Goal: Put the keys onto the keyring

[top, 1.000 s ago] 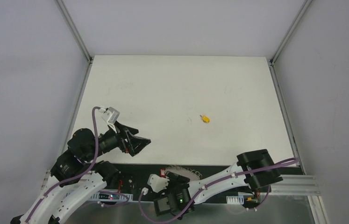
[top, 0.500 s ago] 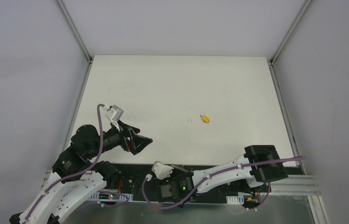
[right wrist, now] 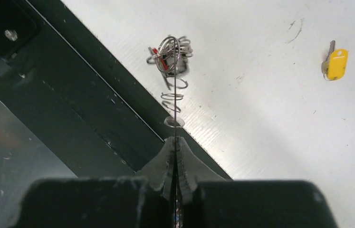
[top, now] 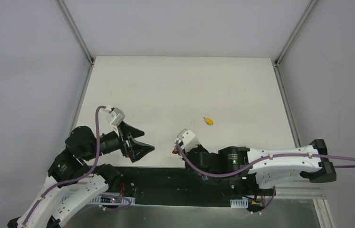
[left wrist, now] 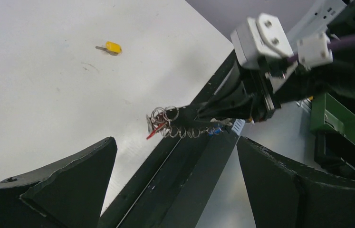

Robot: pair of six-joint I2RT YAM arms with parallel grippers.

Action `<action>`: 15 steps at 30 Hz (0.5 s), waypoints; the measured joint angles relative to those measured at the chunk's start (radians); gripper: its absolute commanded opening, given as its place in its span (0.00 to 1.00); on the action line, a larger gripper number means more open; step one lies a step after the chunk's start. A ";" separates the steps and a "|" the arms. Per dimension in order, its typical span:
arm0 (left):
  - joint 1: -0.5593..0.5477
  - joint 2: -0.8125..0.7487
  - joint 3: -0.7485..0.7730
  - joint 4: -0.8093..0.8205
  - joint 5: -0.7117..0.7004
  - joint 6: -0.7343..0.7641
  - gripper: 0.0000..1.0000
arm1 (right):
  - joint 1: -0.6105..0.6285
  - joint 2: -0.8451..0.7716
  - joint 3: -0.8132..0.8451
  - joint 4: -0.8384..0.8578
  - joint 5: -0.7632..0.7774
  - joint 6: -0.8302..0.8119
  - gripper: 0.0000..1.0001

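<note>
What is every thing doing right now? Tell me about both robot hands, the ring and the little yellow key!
keyring, pinched at one end, small keys bunched at its far end.
right end effector, shut on the keyring.
left end effector, wide open, holding nothing.
yellow key, lying flat on the table, alone, not on the ring.

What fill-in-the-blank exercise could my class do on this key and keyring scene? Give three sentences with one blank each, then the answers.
1. The right gripper is ____ on the keyring.
2. The loose key lying on the table has a ____ plastic head.
3. The left gripper holds nothing, and its jaws stand ____.

Missing words: shut; yellow; open.
</note>
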 measured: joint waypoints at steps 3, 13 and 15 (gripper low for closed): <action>0.000 -0.007 0.015 0.003 0.040 0.025 0.99 | -0.051 -0.048 0.013 0.000 -0.026 0.002 0.00; 0.000 -0.027 0.021 0.110 0.179 0.049 0.99 | -0.166 -0.189 0.068 0.008 -0.130 0.002 0.00; 0.000 -0.027 0.016 0.146 0.211 0.047 0.99 | -0.185 -0.206 0.102 0.008 -0.145 0.006 0.00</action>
